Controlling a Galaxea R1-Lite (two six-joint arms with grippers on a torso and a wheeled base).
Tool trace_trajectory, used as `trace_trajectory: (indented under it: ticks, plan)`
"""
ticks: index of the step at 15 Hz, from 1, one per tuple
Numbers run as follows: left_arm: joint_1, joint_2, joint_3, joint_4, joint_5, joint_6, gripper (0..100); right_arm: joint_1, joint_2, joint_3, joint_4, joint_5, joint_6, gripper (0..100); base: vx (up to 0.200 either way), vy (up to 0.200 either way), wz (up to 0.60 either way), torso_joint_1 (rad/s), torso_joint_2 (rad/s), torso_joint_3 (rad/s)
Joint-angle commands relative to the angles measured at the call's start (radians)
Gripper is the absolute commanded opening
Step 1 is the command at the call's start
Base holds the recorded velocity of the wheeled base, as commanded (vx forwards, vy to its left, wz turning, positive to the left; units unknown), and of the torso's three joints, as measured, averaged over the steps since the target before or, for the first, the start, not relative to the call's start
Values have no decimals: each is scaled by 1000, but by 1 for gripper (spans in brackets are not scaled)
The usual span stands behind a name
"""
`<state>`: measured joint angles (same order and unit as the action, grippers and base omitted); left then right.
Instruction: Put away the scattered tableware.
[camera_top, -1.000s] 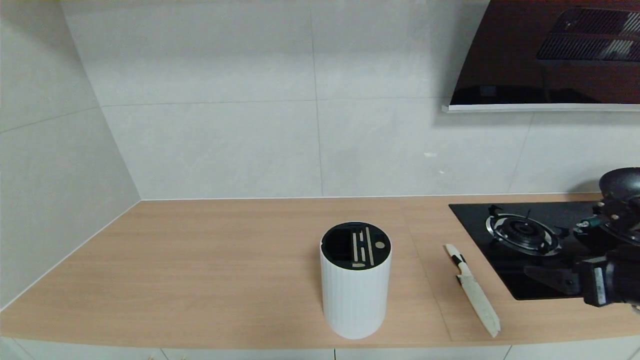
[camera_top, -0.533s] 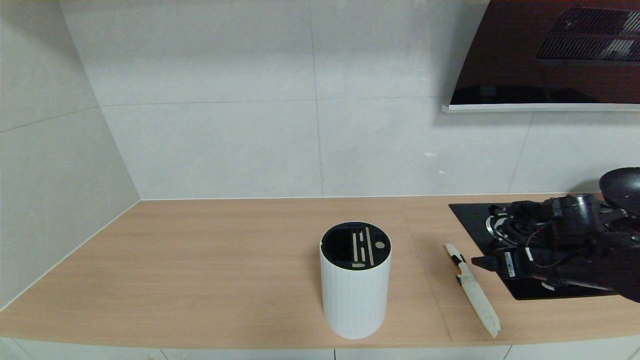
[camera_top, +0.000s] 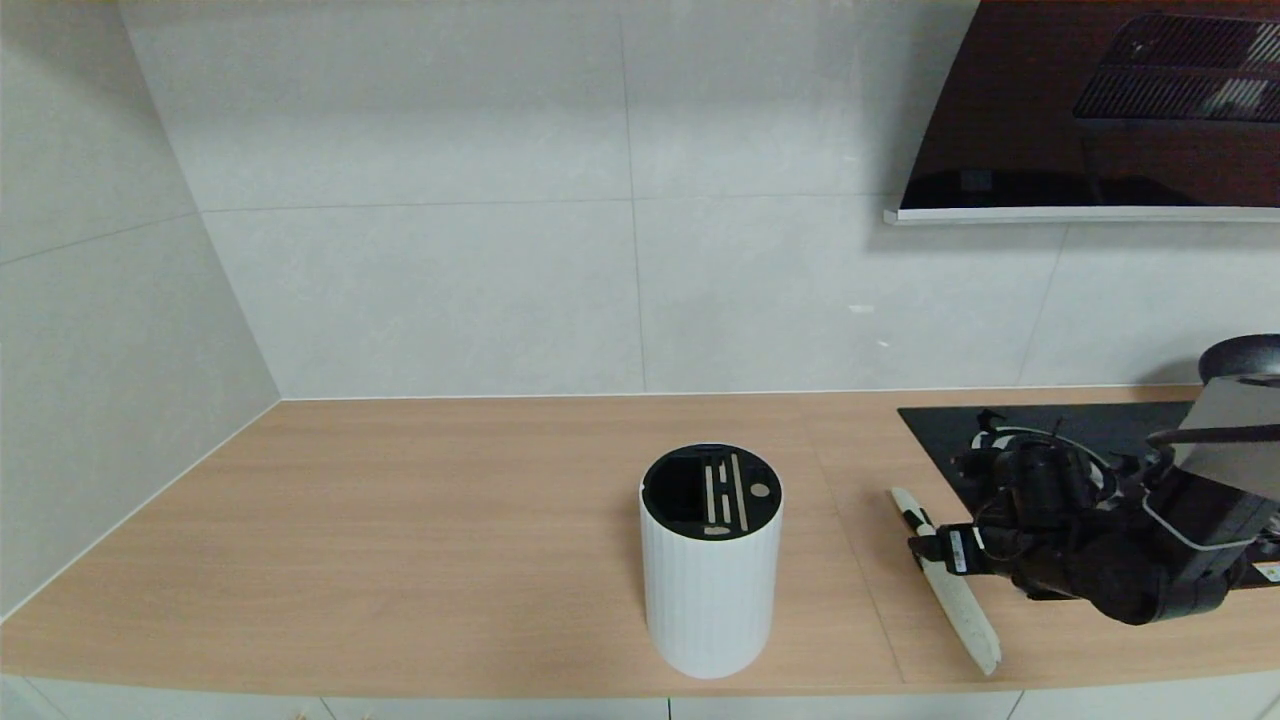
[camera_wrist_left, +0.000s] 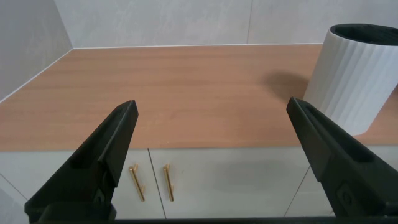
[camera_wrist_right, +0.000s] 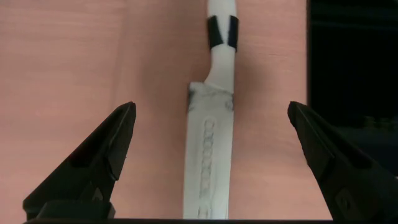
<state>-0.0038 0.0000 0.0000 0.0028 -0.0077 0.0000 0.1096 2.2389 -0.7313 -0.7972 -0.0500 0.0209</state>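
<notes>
White: one knife (camera_top: 962, 612), one holder (camera_top: 711, 590); right tool (camera_wrist_right: 208, 169) spread over knife

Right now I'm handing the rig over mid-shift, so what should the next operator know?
Left gripper: open, empty, out in front of the counter's front edge, facing the bare counter left of the holder.
Right gripper: open, hovers over the knife, jaws on either side of it, not gripping.
Knife: flat on the counter between holder and stove.
Done: nothing; the knife is not yet grasped.
Left: grasp the knife and slot it into the holder.
</notes>
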Motion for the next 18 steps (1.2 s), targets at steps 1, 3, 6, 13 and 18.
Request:
trace_trajectory:
  ticks: [1,3,6,13,18]
  plan:
    - [1,0,0,0,0,-2,100,1,80,-25,-5,-1,1,100,0,0,0,0,0,0]
    - [1,0,0,0,0,0,100,1,108,-36,-25,-2,1,100,0,0,0,0,0,0]
    - [1,0,0,0,0,-2,100,1,133,-48,-46,-7,2,100,0,0,0,0,0,0]
    - [1,0,0,0,0,0,100,1,156,-59,-56,-27,2,100,0,0,0,0,0,0]
    - [1,0,0,0,0,0,100,1,174,-68,-57,-31,2,100,0,0,0,0,0,0]
